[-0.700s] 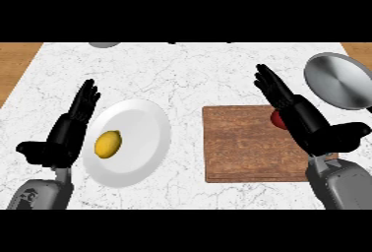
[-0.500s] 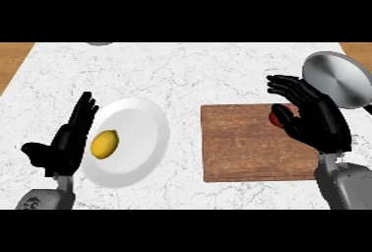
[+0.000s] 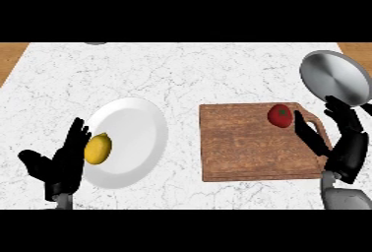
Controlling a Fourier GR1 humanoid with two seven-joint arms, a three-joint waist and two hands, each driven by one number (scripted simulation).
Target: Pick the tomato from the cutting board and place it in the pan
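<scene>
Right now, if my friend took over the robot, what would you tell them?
Left hand: open, resting at the lower left beside the white plate that holds a lemon.
Right hand: open, holding nothing, just right of the cutting board.
The tomato sits on the board's far right corner.
The pan is at the far right.
Done: nothing.
Left: grasp the tomato and put it in the pan.

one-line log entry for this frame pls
phase: pre-grasp | right hand: open, just right of tomato, not gripping | tomato: on cutting board | pan: holds nothing | left hand: open, resting by plate
</scene>
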